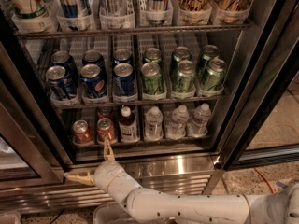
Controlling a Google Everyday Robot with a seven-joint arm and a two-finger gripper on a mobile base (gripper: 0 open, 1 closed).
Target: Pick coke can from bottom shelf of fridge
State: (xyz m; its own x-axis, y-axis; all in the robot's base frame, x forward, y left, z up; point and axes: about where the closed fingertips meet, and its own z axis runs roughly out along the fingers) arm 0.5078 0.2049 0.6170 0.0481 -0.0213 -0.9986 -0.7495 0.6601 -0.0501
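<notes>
The fridge [261, 78] stands open before me. Its bottom shelf [140, 143] holds two front coke cans, one at the far left [82, 131] and one beside it [106, 129], with another red can behind. My gripper [95, 162] is low in front of the steel base panel [163, 167], just below the red cans. It is open: one tan finger [108, 149] points up toward the shelf edge and the other [79, 177] points left. It holds nothing.
To the right of the red cans stand a dark bottle [127, 124] and three clear water bottles [177, 121]. The rack above holds blue cans [93, 80] and green cans [183, 74]. Dark door frames [28, 125] flank the opening.
</notes>
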